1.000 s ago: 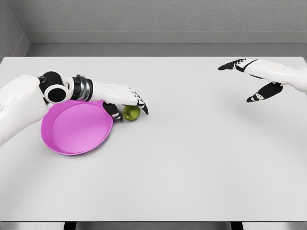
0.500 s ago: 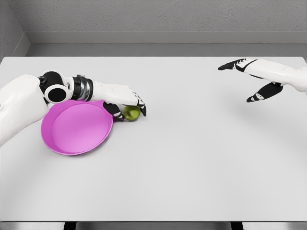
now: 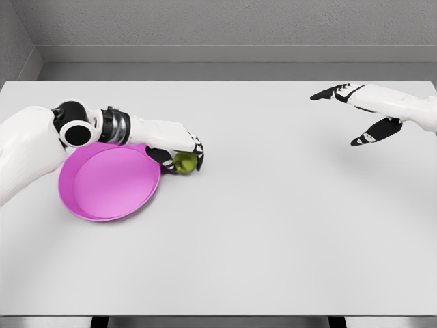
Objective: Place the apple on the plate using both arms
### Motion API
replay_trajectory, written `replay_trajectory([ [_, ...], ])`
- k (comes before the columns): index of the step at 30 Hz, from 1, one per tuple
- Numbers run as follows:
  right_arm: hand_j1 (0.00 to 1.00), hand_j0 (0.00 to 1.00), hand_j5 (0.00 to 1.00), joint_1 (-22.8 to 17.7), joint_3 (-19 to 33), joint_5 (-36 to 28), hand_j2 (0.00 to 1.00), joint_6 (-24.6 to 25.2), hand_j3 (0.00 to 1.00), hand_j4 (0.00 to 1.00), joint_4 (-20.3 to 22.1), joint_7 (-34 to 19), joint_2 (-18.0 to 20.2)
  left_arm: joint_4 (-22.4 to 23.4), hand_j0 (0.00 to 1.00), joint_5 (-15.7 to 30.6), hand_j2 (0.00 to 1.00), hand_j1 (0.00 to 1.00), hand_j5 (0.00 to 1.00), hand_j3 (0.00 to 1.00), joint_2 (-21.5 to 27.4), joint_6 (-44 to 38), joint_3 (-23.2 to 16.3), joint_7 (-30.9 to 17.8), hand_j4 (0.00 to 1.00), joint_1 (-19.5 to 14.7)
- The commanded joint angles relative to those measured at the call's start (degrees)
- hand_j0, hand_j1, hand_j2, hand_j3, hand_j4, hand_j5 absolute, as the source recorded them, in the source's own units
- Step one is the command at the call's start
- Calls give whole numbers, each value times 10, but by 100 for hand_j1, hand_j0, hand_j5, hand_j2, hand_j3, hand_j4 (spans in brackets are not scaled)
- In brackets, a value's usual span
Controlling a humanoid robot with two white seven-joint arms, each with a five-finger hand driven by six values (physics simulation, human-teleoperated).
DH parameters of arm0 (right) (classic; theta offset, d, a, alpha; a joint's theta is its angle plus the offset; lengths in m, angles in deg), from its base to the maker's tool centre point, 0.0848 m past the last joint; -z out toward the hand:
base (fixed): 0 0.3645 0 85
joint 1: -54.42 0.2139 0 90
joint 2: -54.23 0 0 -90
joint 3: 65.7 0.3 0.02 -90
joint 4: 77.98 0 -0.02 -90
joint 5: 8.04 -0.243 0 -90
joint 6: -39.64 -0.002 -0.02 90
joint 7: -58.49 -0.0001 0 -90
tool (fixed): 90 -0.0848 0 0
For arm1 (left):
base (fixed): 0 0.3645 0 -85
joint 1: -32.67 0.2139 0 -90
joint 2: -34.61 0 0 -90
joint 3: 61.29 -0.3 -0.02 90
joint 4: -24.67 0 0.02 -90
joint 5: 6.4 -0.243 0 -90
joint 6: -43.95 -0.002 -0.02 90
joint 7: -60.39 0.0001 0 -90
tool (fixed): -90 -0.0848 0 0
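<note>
A small green apple [image 3: 184,162] lies on the white table just right of the pink plate [image 3: 108,182]. My left hand [image 3: 180,154] reaches over the plate's upper right rim and its fingers curl down around the apple, thumb on the left side, fingertips on the right. The apple is partly covered by the fingers and still looks to be resting on the table. My right hand [image 3: 355,115] hovers far off at the upper right, fingers spread, holding nothing.
The plate lies flat, its right rim near the apple. The white table [image 3: 273,219] stretches wide in front and to the right. A grey wall runs behind the table's far edge.
The left hand's fingers have curled in and closed around the apple, and the apple has shifted slightly left toward the plate. The right arm has not moved.
</note>
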Motion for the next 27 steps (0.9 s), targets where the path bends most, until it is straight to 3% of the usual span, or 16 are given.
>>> replay_trajectory([
  [1, 100, 100, 100, 0, 0, -4, 100, 2, 100, 100, 1, 0, 1, -2, 50, 5, 50, 50, 50, 50, 2, 0, 2, 0, 50, 0],
  [5, 100, 100, 100, 1, 0, -4, 100, 2, 100, 100, 1, 0, 1, -4, 48, 33, 48, 48, 48, 48, 22, 0, 5, 1, 48, -20],
  [13, 100, 100, 100, 4, 1, -4, 100, 2, 100, 100, 1, 0, 1, 0, 44, 124, 44, 44, 44, 44, 138, 0, 46, 1, 44, -29],
  [17, 100, 100, 100, 3, 1, -4, 100, 2, 100, 100, 1, 0, 1, 0, 45, 122, 45, 45, 45, 45, 149, 0, 45, 0, 45, -24],
  [20, 100, 100, 100, 5, 1, -4, 100, 2, 100, 100, 1, 0, 1, 1, 62, 121, 62, 62, 62, 62, 160, 0, 44, 0, 62, -15],
  [22, 100, 100, 100, 4, 1, -4, 100, 2, 100, 100, 1, 0, 1, 2, 88, 120, 88, 88, 88, 88, 159, 0, 44, 1, 88, -12],
  [23, 100, 100, 100, 4, 1, -4, 100, 2, 100, 100, 1, 0, 2, 2, 94, 120, 94, 94, 94, 94, 159, 0, 43, 1, 94, -11],
  [27, 100, 100, 100, 5, 1, -4, 100, 2, 100, 100, 1, 0, 2, 13, 100, 120, 100, 100, 100, 100, 158, 0, 43, 2, 100, -8],
])
